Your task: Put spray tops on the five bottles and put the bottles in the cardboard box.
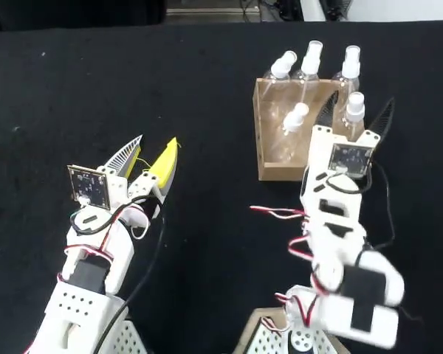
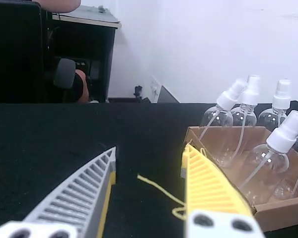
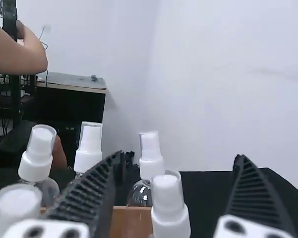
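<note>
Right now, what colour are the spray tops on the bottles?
White spray tops; best in the right wrist view.

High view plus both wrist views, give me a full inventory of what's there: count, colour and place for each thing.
spray bottles: five, clear with white spray tops, all in the cardboard box
cardboard box: one, brown, open at the top, on the table in front of the right arm
table: one, black surface, under everything
left claw: one, a grey finger and a yellow finger, open, over bare table, away from the box
right claw: one, black fingers, open, a finger on either side of the spray top of the bottle nearest the right arm
</note>
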